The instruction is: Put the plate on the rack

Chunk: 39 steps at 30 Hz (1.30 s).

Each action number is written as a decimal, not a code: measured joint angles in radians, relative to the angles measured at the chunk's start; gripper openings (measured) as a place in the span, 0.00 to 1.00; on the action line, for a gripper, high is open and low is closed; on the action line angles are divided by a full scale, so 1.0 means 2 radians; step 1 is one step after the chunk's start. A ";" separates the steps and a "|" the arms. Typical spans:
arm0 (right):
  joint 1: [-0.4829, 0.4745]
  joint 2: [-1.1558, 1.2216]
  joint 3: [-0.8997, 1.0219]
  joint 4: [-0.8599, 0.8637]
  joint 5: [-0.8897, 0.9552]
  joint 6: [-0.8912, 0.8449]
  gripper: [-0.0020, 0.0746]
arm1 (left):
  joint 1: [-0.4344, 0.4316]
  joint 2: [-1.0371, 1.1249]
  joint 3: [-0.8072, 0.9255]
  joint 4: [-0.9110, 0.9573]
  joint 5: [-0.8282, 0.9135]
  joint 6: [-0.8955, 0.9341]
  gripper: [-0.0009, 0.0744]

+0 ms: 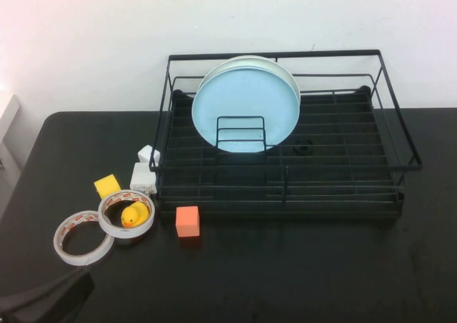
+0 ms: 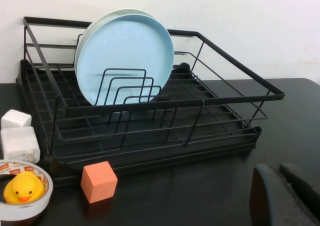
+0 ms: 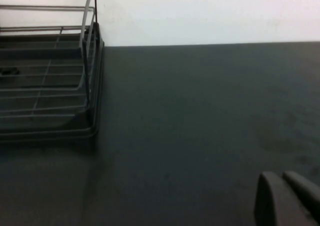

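Observation:
The pale light-blue plate [image 1: 246, 108] stands upright in the wire dividers at the back left of the black wire rack [image 1: 343, 167], leaning against a cream-white plate [image 1: 245, 60] behind it. The left wrist view shows the plate [image 2: 127, 56] and the rack [image 2: 225, 98] too. My left gripper [image 2: 280, 168] is shut and empty, high over the table in front of the rack; its arm shows at the near left corner [image 1: 43, 301]. My right gripper [image 3: 282, 175] is shut and empty over bare table right of the rack's corner [image 3: 90, 61]; the high view does not show it.
In front of the rack lies an orange cube; left of the rack lie a yellow cube [image 1: 107, 186], two white blocks [image 1: 143, 176], an empty tape roll [image 1: 83, 248] and a tape roll with a yellow rubber duck [image 1: 132, 214] inside. A small black ring [image 1: 304, 148] lies in the rack.

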<state>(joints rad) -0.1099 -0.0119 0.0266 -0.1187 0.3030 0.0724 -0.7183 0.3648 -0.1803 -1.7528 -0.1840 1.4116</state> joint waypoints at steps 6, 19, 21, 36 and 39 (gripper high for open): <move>0.009 0.000 -0.001 0.010 0.003 0.002 0.03 | 0.000 0.000 0.000 0.000 0.000 0.000 0.01; 0.049 0.000 -0.002 0.018 0.010 0.002 0.03 | 0.000 0.000 0.000 0.000 0.000 0.000 0.01; 0.049 0.000 -0.002 0.016 0.010 0.002 0.03 | 0.000 0.000 0.000 0.000 0.000 0.000 0.01; 0.049 0.000 -0.002 0.015 0.011 0.002 0.03 | 0.000 0.000 0.000 0.000 0.000 0.000 0.01; 0.049 0.000 -0.002 0.015 0.011 0.002 0.03 | 0.000 0.000 0.000 0.000 0.000 0.000 0.01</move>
<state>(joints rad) -0.0120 -0.0119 0.0234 -0.0882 0.3252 0.0761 -0.7183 0.3648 -0.1803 -1.7528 -0.1840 1.4116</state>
